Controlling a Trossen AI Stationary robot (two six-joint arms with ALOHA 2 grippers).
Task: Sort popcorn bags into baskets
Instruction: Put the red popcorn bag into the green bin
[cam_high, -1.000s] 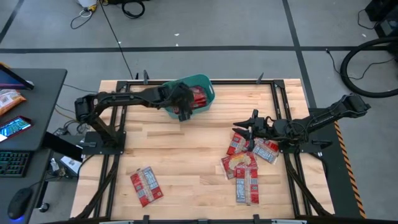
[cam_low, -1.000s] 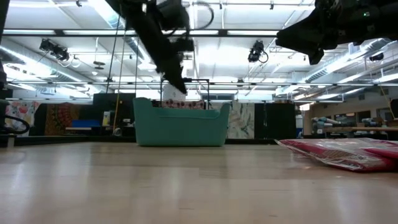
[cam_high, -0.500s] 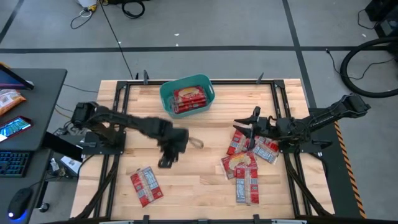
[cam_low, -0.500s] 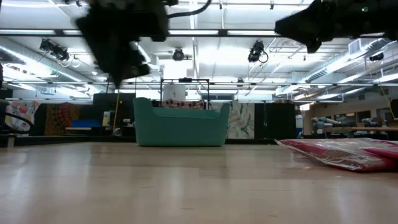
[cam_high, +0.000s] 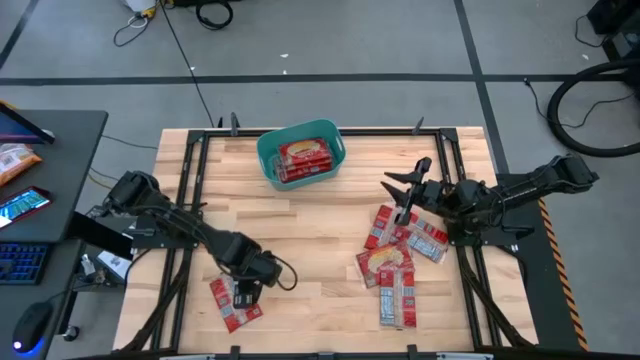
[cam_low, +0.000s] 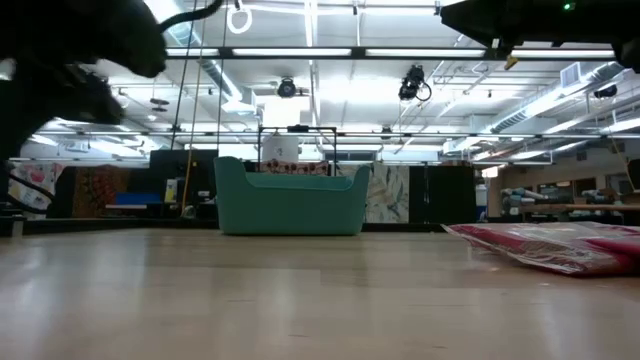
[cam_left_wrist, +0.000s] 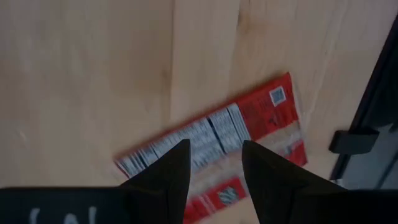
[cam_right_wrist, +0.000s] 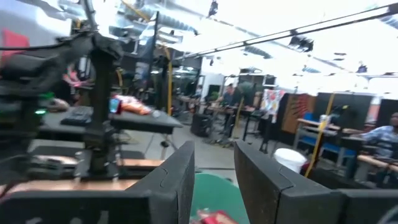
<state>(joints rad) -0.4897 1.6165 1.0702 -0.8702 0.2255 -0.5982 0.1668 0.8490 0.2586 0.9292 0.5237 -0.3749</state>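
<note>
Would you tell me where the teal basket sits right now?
In the high view, the teal basket sits at the table's far edge, near the middle, holding popcorn bags.

arms: dark, jointed; left tool (cam_left_wrist: 211, 163): black tapered fingers (cam_left_wrist: 166, 171)

Your left gripper (cam_left_wrist: 214, 163) hung over a single popcorn bag (cam_left_wrist: 217, 149), its two dark fingers (cam_left_wrist: 166, 174) spread apart with the bag's white label panel showing in the gap between them. The bag lay flat and slantwise on the pale wood table (cam_left_wrist: 87, 74), red with barcode and fine print on the white panel, one corner reaching toward a black frame rail (cam_left_wrist: 373, 106) at the table's edge. You could not tell from this view whether the fingertips touched the bag.
</note>
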